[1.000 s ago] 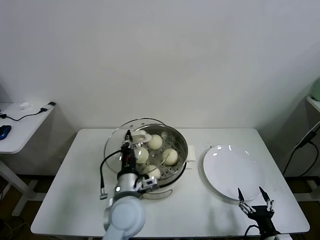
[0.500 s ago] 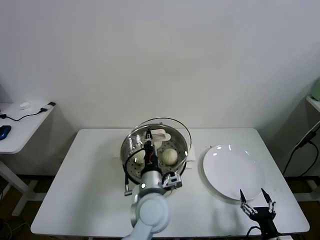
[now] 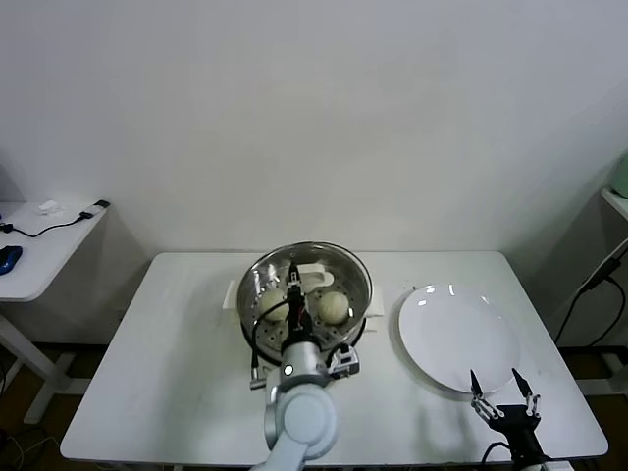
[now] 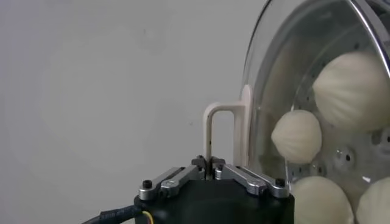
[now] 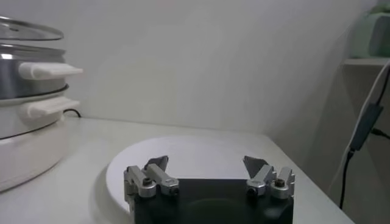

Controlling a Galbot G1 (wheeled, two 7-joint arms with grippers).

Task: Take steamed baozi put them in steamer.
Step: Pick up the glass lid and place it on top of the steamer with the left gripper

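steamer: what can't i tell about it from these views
- Head view: the left gripper and its arm cover the front of the steamer, so only two baozi show clearly.
- Right wrist view: the steamer is cut off by the picture's edge, and its wall hides the inside.
- All views: whether the lid rests on the rim or hangs just above it.

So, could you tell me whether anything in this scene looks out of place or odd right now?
Nothing stands out. The glass lid sits level over the steamer, held by its handle in the left pincer. The baozi lie inside under it. The plate lies flat, with the open right pincer parked at its near edge.
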